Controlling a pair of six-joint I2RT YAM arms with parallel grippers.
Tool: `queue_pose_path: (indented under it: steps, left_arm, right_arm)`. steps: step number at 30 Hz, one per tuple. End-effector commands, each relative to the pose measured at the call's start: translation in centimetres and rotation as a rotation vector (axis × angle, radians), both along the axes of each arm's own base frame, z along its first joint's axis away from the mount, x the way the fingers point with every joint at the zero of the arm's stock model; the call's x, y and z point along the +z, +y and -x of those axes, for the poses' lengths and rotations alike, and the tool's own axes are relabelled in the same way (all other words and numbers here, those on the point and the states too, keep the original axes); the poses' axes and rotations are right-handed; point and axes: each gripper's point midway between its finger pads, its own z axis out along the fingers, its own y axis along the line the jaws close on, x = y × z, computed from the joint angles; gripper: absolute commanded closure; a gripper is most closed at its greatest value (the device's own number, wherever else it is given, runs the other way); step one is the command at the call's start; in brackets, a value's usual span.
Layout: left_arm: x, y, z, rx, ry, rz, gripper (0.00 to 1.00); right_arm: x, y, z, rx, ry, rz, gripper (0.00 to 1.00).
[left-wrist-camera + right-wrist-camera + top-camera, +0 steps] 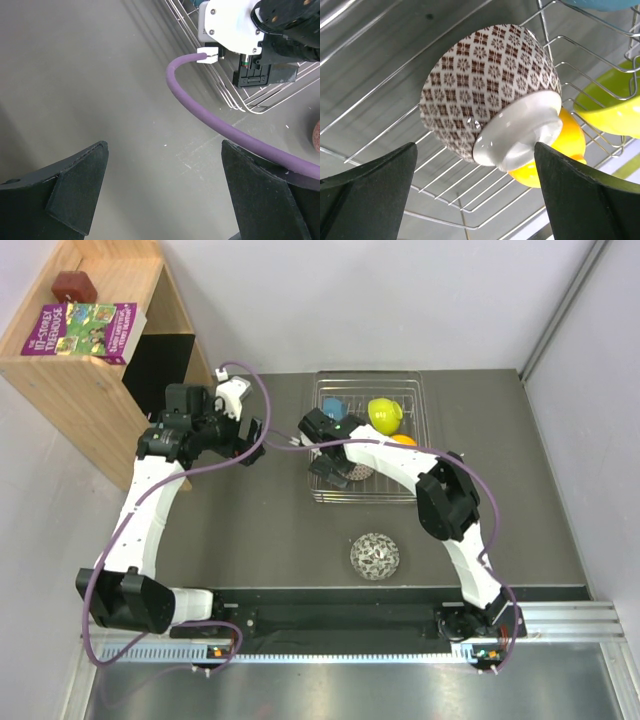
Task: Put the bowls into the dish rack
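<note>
Two tools are showing: our left tool (164, 144) is hovering spread and empty over the table (75, 75). Our right tool (475, 145) is gaping, gripping nothing, at the brown-patterned bowl (485, 75) tipped in the rack (380, 115) against the orange bowl (572, 137); we judge backing out straight, nudging nothing, is best. Only the overhead view is showing a lattice bowl (376, 556) on the table.

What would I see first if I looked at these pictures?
Bright colours pop first: a yellow-green bowl, a blue bowl and an orange bowl sit in the silver rack at the back of the table. Up close, the open right gripper hangs over a brown-patterned bowl tipped in the rack, against the orange one. A lone patterned bowl sits on the table in front of the rack.
</note>
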Motion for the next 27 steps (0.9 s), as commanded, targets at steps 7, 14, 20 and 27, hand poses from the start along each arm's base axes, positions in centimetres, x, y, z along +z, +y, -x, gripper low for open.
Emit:
queue_pose_path:
  steps: [7, 14, 20, 27]
  left_arm:
    - [1.3, -0.4, -0.1, -0.017, -0.054, 0.025, 0.01]
    - [0.7, -0.9, -0.7, -0.035, -0.029, 0.041, 0.01]
    - [-0.4, -2.3, -1.7, -0.108, -0.005, 0.081, 0.01]
    - [-1.0, -4.4, -2.3, -0.191, 0.032, 0.168, 0.22]
  right_arm:
    - [7.5, 5.0, 0.1, 0.066, -0.101, -0.274, 0.0]
    - [11.1, 5.4, -2.0, 0.02, -0.218, -0.382, 0.03]
    - [11.0, 5.3, -4.3, -0.005, -0.215, -0.46, 0.48]
    - [8.4, 5.1, -6.3, -0.029, -0.13, -0.532, 0.8]
